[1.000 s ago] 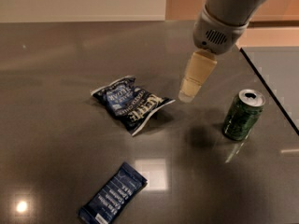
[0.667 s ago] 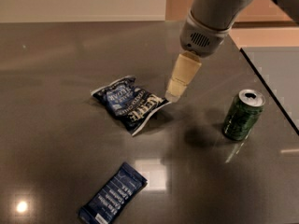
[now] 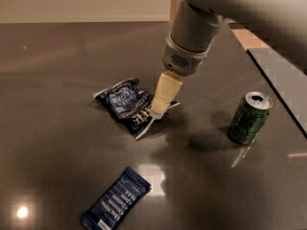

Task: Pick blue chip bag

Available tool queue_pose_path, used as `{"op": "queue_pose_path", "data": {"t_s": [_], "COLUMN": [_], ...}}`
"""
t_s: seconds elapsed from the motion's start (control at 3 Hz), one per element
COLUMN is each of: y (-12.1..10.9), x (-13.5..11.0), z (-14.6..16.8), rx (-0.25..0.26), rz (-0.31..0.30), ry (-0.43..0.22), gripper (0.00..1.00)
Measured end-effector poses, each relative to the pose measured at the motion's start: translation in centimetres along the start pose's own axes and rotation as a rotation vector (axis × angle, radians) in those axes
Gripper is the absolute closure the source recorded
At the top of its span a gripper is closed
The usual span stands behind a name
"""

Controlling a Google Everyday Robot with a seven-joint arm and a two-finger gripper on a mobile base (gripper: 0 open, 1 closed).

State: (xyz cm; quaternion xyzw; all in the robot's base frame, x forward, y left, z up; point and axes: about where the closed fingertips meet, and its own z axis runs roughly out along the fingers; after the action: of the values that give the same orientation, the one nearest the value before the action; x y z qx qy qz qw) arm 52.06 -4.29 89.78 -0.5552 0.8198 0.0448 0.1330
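Pincer [image 3: 158, 111] over chip bag [image 3: 122, 102], can [image 3: 249, 119] to right, bar [image 3: 115, 202] in front.

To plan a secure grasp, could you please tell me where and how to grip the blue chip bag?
Probably from straight above, pinching across the puffy middle of the blue chip bag: it lies flat on the table, so its sides offer little. The gripper hangs over its end nearer the can.

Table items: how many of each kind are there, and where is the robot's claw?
Chip bags: 1, the blue chip bag, with the claw at its right end.
Bar wrappers: 1, the dark-blue bar wrapper, nearest the camera.
Cans: 1, the green can, upright at the right.
Total: 3
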Motion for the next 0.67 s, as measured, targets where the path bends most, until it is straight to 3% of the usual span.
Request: {"op": "queue_pose_path", "data": {"t_s": [0.67], "y": [1.5], "x": [-0.7], "z": [3.8], "rx": [-0.021], "rz": [-0.005], "ry": [0.01], "gripper": [0.0]}}
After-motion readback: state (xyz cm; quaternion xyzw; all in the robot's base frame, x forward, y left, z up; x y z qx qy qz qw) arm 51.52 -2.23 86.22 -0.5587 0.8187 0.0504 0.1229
